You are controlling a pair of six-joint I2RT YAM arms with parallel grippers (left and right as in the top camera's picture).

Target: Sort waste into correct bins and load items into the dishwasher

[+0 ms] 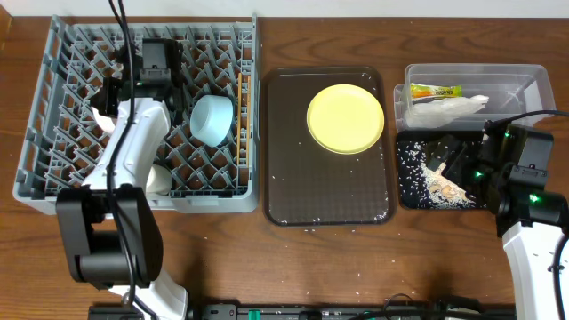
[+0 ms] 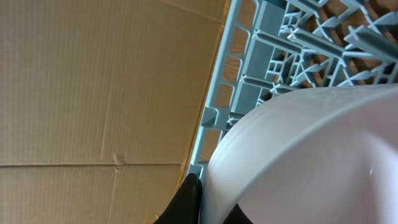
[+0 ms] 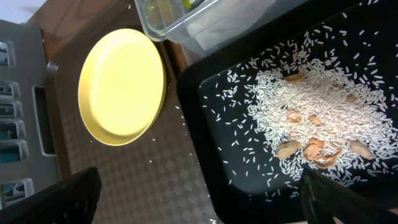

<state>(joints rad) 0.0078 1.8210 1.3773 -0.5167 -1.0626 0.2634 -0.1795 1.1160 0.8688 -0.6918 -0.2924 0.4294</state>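
Yellow plate (image 1: 345, 118), grey lattice rack (image 1: 71, 98), black tray (image 3: 245, 186) speckled with white rice (image 3: 311, 93)

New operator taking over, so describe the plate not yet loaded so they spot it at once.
Look at the dark brown serving tray in the table's middle, between the grey dish rack and the black tray. The plate lies in its upper right part, seen from overhead: round, flat, yellow, the only dish on it.
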